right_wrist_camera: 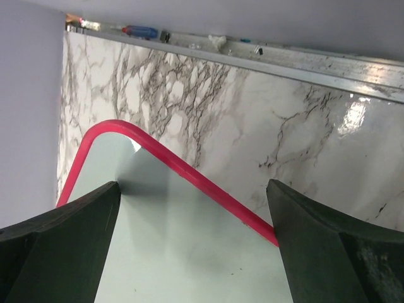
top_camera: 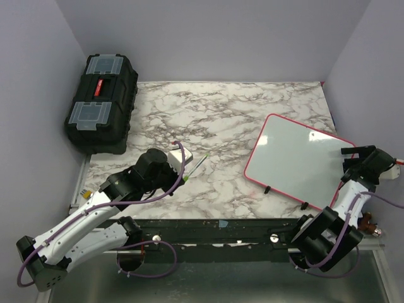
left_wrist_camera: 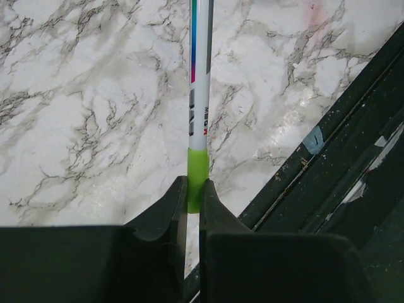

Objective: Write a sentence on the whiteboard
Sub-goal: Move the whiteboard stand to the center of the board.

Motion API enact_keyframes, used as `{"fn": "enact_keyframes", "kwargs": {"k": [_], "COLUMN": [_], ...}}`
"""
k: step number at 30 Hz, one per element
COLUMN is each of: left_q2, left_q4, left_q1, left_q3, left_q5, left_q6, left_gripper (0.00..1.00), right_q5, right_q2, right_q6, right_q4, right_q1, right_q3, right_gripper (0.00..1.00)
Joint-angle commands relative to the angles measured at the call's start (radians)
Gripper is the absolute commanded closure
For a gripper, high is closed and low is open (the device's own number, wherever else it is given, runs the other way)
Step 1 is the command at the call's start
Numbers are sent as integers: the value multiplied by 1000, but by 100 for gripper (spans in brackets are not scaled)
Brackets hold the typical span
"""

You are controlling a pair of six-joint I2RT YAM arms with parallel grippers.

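Table point(top_camera: 214, 120): white marble, grey-black veining. Whiteboard point(top_camera: 297, 158): pale surface, red-pink frame. Toolbox point(top_camera: 120, 82), far left: black, clear lid panels, red label. Marker point(left_wrist_camera: 199, 120): white barrel, lime-green end, blue, pink and grey stripes.

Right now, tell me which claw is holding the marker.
The left claw: it is shut on the green end of the marker. The right claw hangs open and empty over a corner of the whiteboard.

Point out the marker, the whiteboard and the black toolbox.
marker point(left_wrist_camera: 199, 95): left wrist view, white barrel above the green end.
whiteboard point(top_camera: 297, 158): top external view, bare white face.
black toolbox point(top_camera: 108, 96): top external view, middle of lid.
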Motion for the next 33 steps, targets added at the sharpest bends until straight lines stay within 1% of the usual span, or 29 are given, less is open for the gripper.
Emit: {"fn": "enact_keyframes", "kwargs": {"k": [1, 8, 13, 18, 23, 33], "left_q2": [-17, -25, -28, -39, -42, -47], "left_q4": [16, 15, 13, 15, 14, 12], "left_q1": [2, 2, 1, 2, 2, 1], "left_q3": [-11, -11, -11, -12, -12, -12], "left_q5": [-19, -22, -22, -23, -28, -39], "left_q6": [8, 7, 7, 5, 5, 4], "left_gripper": [100, 100, 100, 100, 100, 100], "right_q5": [-126, -180, -199, -181, -122, -34], "right_q2": [-27, -76, -89, -99, -114, -85], "right_q6": [33, 62, 98, 152, 202, 287], "right_q4": [-95, -94, -75, -49, -38, 14], "right_q1": [7, 22, 65, 147, 255, 432], "right_q3": [-60, -92, -113, -139, -143, -169], "right_gripper": [0, 0, 0, 0, 0, 0]}}
